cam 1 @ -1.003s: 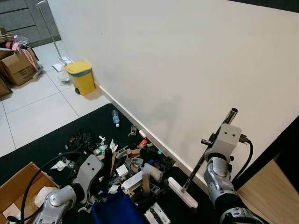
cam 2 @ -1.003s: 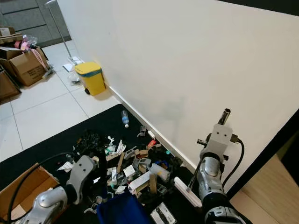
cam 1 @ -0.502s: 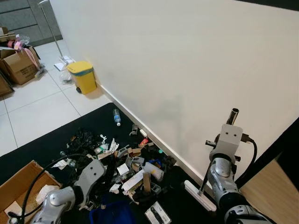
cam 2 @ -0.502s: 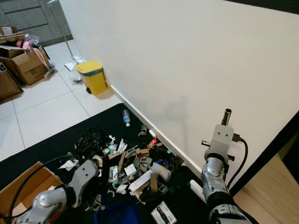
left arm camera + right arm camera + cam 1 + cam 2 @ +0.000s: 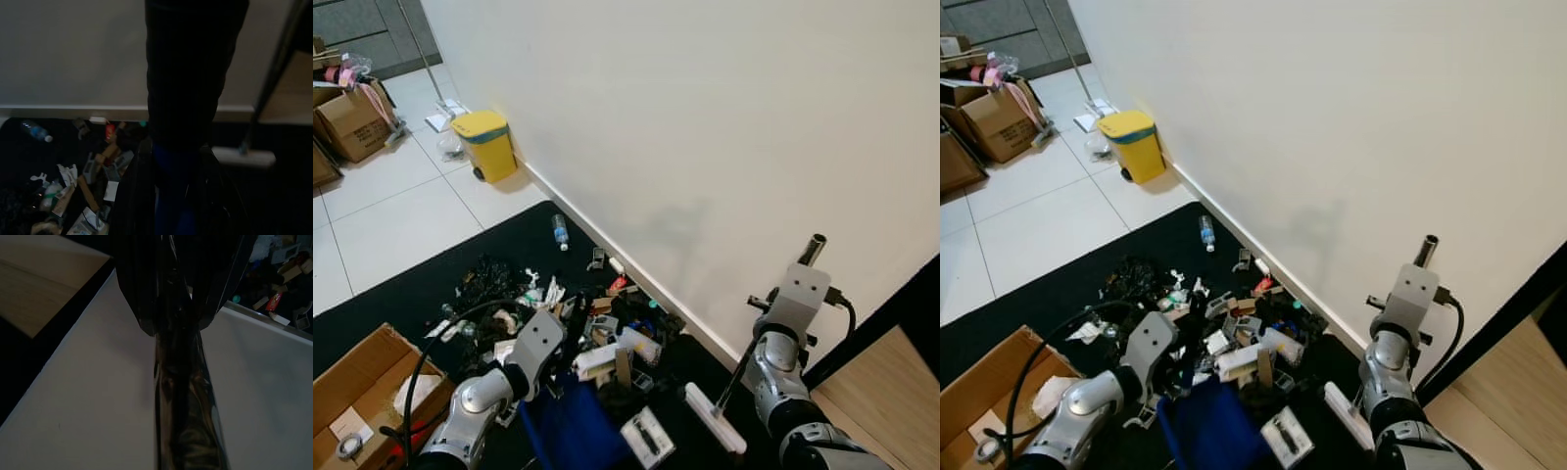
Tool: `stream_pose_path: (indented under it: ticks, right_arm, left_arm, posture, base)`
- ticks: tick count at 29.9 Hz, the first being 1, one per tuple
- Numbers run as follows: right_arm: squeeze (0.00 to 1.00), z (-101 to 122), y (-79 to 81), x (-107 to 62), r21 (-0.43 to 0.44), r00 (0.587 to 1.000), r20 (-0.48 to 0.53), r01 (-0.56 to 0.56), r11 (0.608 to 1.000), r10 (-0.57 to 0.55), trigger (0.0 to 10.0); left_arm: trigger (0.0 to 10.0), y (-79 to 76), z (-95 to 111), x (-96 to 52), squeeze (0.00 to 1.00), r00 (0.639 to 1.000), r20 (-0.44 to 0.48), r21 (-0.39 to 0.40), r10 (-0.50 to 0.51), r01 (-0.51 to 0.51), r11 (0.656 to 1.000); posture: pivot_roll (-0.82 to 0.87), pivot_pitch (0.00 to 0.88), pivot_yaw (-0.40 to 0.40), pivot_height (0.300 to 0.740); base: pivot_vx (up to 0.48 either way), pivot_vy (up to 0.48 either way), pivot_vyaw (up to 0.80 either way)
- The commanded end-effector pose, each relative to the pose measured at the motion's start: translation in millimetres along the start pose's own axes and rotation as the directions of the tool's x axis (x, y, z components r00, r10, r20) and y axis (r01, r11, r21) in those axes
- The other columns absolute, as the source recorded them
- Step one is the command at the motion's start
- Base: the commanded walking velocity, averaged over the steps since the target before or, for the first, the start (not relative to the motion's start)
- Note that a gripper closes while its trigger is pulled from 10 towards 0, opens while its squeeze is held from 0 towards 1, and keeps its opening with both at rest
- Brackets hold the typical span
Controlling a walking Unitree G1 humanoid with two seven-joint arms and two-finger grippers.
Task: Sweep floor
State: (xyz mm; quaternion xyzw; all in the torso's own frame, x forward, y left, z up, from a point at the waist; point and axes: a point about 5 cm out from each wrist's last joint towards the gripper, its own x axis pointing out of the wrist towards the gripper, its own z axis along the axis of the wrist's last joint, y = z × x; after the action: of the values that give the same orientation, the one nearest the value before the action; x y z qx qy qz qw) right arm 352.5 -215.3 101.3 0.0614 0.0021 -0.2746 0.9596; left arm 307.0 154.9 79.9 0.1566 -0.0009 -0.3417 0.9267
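Black mat [image 5: 431, 284] strewn with litter [image 5: 597, 328], right fingers [image 5: 178, 308] gripping broom [image 5: 724, 406], left fingers' state unclear.

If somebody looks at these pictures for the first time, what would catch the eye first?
First comes the heap of mixed litter on the black mat along the white wall. Next, the right gripper is shut on a dark broom handle whose white head rests on the mat to the right of the heap. A yellow bin stands farther along the wall.

One yellow bin [image 5: 485, 143] stands by the wall. One broom [image 5: 715, 417], one blue dustpan [image 5: 570, 434]. One water bottle [image 5: 559, 232] lies apart.
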Motion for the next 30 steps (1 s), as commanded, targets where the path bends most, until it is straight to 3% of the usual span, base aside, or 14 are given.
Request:
stream_pose_path:
  ticks: [1, 11, 18, 30]
  right_arm:
    - [0.00, -2.6, 0.4, -0.4, 0.024, 1.000, -0.023, 0.001, 1.000, -0.001, 10.0]
    - [0.00, 2.2, -7.0, 4.0, -0.002, 1.000, 0.009, -0.014, 1.000, 0.014, 10.0]
    - [0.00, 3.0, -12.5, 5.4, -0.005, 1.000, 0.019, -0.018, 1.000, 0.018, 10.0]
    - [0.00, 3.4, -12.5, 5.4, -0.010, 0.999, 0.028, -0.037, 0.999, 0.037, 10.0]
  left_arm:
    - [10.0, -3.1, 3.4, 2.6, 0.00, 0.999, 0.039, -0.032, 0.021, -0.019, 0.999]
    - [10.0, -16.1, -18.4, -8.6, 0.00, 0.999, -0.029, -0.015, 0.039, -0.040, 0.999]
    - [10.0, -14.7, -22.2, -14.5, 0.00, 0.996, -0.043, -0.054, 0.078, -0.080, 0.995]
    - [10.0, -9.0, -19.3, -11.6, 0.00, 0.989, -0.027, -0.028, 0.142, -0.143, 0.989]
  posture:
    - [0.10, 0.243, 0.062, 0.740]
    - [0.08, 0.200, 0.064, 0.740]
    - [0.08, 0.164, 0.063, 0.740]
    - [0.07, 0.119, 0.057, 0.740]
  base:
    - [0.000, 0.000, 0.00]
    - [0.000, 0.000, 0.00]
    - [0.000, 0.000, 0.00]
    - [0.000, 0.000, 0.00]
